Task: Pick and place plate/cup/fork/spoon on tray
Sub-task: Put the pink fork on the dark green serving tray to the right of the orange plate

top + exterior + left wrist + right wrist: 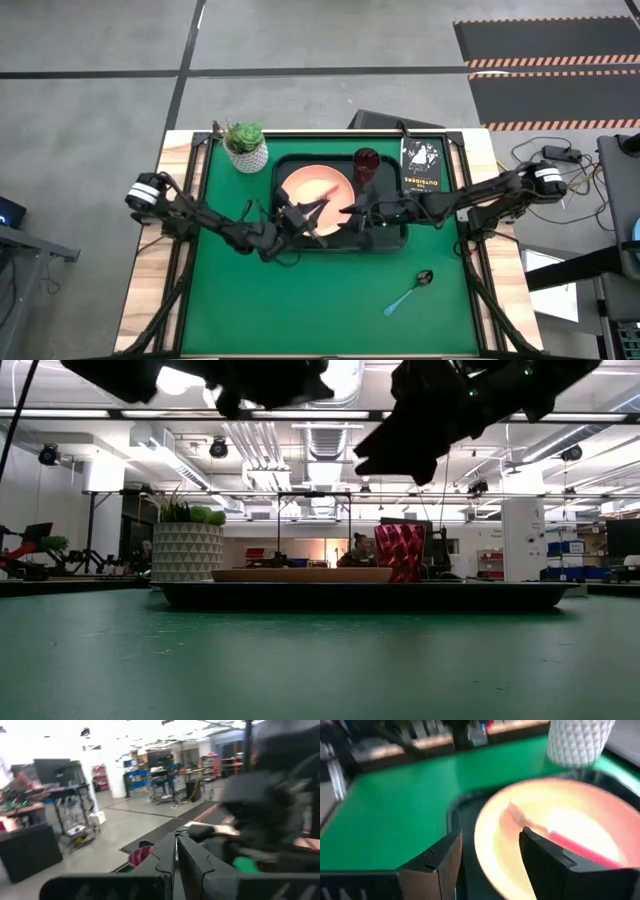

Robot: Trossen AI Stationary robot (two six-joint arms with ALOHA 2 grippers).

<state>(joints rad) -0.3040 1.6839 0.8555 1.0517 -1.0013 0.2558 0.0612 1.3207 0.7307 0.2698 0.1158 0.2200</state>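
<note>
1. One tray (385, 243) was seen on the green tabletop (300, 300), toward its far side, with one plate (305, 182) lying in its left portion.
2. One cup (366, 164) was observed standing upright in the tray, just beside the plate on its right; in the low view the cup (399, 552) appeared behind the plate (300, 574) rim.
3. One fork (560, 838) was recorded lying on the plate (600, 820), its tines pointing toward the plate's rim, as shown in the right wrist view.
4. One spoon (408, 292) was found on the bare tabletop, well apart from the tray, near the front right.
5. One white pot with a green plant (245, 146) was noted just beside the tray's far left corner, and one black booklet (421, 165) just beside the tray's far right edge.
6. Two arms were counted, both reaching over the tray.
7. The left claw (305, 213) was held above the near edge of the plate; in the left wrist view its fingers (165, 865) were pressed together with nothing between them.
8. The right claw (490, 851) was held over the plate's edge with its fingers spread apart and nothing gripped; the fork lay beyond the fingertips, untouched.
</note>
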